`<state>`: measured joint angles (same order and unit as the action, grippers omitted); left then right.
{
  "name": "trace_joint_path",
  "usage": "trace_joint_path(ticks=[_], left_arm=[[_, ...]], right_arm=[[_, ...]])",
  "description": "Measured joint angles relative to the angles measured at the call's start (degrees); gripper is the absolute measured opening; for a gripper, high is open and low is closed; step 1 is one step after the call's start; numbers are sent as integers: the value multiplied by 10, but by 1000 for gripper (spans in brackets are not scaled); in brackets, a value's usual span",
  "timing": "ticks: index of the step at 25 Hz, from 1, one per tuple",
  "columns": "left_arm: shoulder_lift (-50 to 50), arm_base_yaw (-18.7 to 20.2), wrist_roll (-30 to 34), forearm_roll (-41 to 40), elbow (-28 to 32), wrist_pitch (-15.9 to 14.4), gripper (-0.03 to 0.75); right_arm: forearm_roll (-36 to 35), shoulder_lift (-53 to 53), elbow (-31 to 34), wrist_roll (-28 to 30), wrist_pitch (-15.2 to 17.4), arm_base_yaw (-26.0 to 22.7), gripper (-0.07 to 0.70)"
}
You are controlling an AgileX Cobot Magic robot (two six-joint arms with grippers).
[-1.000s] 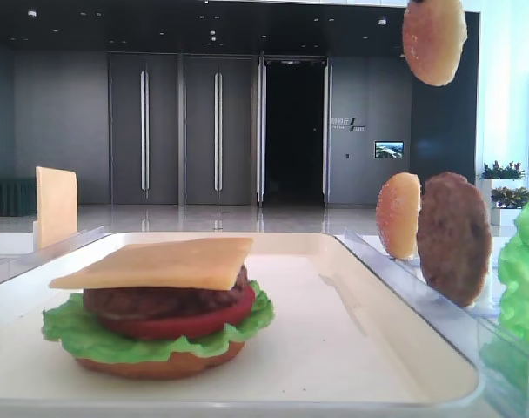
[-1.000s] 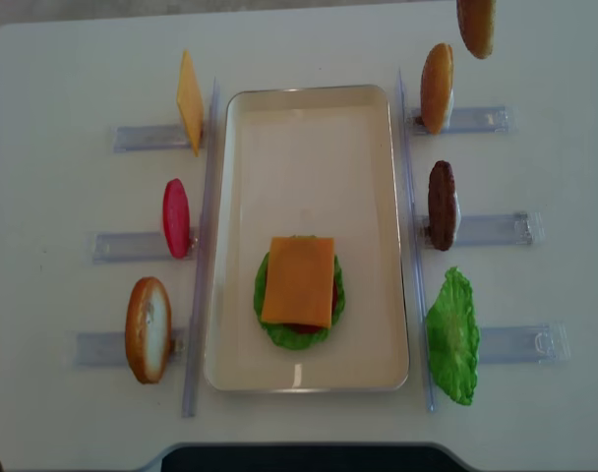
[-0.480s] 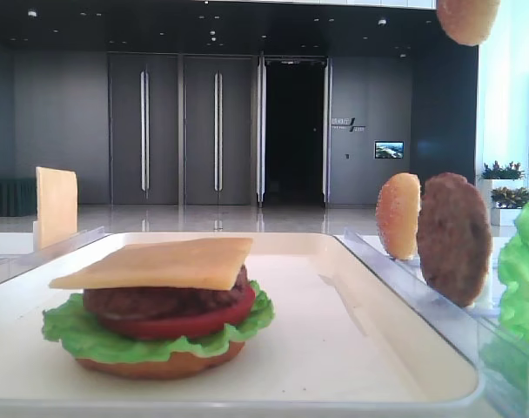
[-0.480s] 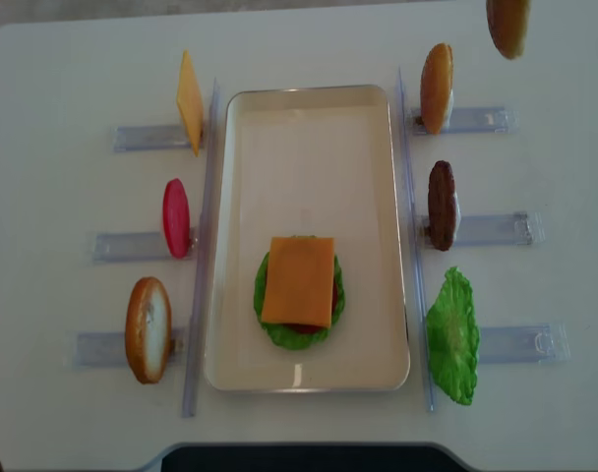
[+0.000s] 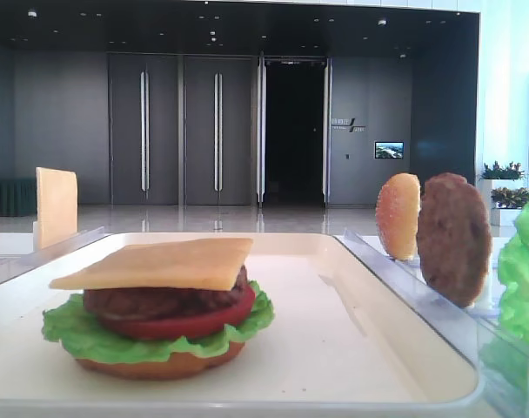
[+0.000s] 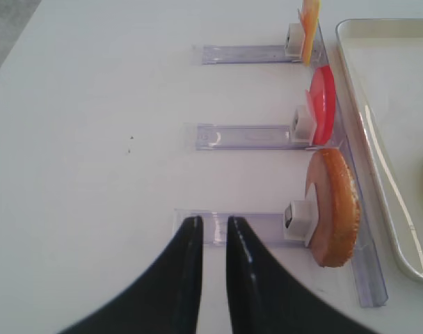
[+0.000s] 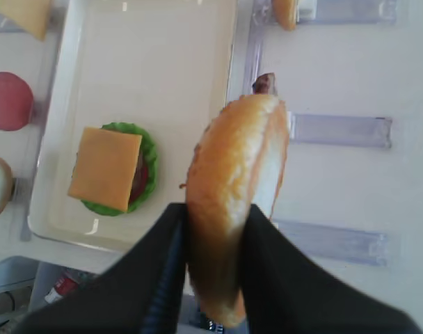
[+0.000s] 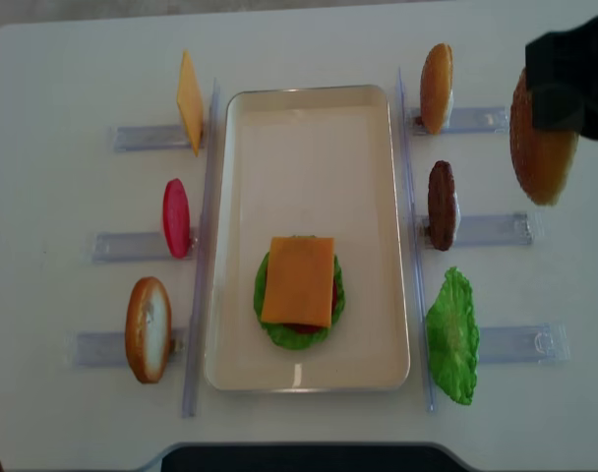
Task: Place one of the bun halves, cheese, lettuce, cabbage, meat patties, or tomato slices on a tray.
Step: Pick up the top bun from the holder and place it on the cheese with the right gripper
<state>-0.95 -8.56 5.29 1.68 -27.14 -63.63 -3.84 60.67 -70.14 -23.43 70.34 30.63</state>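
Observation:
My right gripper (image 7: 213, 229) is shut on a golden bun half (image 7: 236, 188), held on edge in the air. From above, this bun half (image 8: 541, 147) hangs right of the meat patty (image 8: 442, 205), outside the cream tray (image 8: 309, 128). On the tray lies a stack of bun, lettuce, tomato and patty with cheese (image 8: 298, 280) on top. My left gripper (image 6: 213, 224) hovers over the table with a narrow gap and nothing between its fingers, left of a racked bun half (image 6: 333, 209).
Clear racks flank the tray. On the left they hold a cheese slice (image 8: 190, 101), a tomato slice (image 8: 176, 217) and a bun half (image 8: 148, 328). On the right are a bun half (image 8: 437, 74), the patty and a lettuce leaf (image 8: 452, 336).
The held bun has risen out of the top of the front view. In the overhead view it has moved right and nearer, and the right gripper now shows. The left gripper has not moved.

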Motion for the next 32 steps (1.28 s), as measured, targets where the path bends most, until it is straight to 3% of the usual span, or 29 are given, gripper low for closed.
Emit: trace_joint_path(ticks=[9,27,29,32], left_arm=[[0,0,0,0,0,0,93],[0,0,0,0,0,0,93],[0,0,0,0,0,0,93],[0,0,0,0,0,0,93]], right_arm=[[1,-49,70,-58,0,66,199],[-5,-13,91,-77,0,84,199],[-9,12,91,-78,-6,106,199],[-22,53,91,-83,-41,148,199]])
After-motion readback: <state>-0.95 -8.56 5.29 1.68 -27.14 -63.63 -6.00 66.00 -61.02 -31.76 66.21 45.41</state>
